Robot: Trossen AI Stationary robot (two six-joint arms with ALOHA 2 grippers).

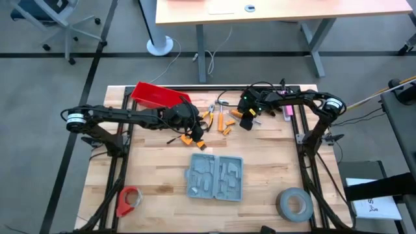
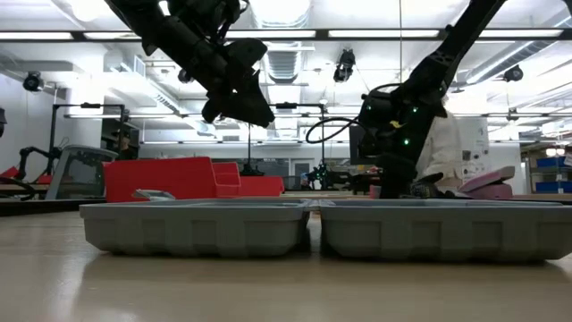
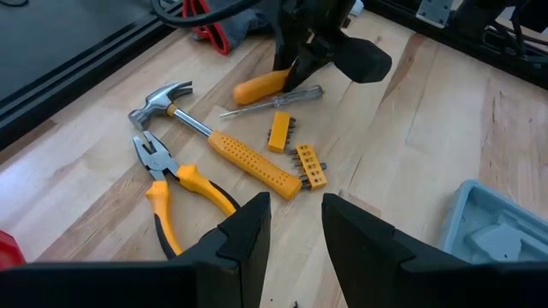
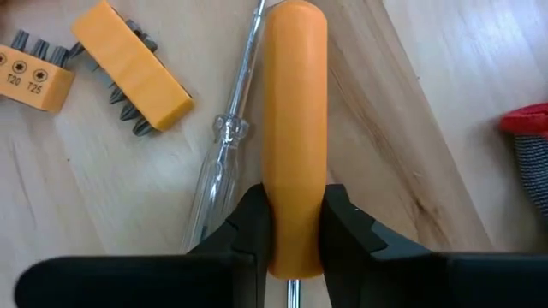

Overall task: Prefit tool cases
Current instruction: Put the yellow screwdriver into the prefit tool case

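Note:
The grey-blue tool case lies open on the table's near middle, its recesses up. Behind it lie a hammer, pliers, two orange bit holders and a clear-handled screwdriver. My right gripper is down at the far middle of the table, shut on an orange-handled screwdriver. My left gripper hangs open above the tools, with nothing between its fingers. My right gripper pinches the orange handle between its two fingers, near the end where the metal shaft comes out. The fingers come steeply from above and lie across the handle. The handle lies flat on the table beside the clear-handled screwdriver.
A red bin stands at the far left. A grey tape roll lies at the near right corner and a red tape holder at the near left. A pink object lies at the far right.

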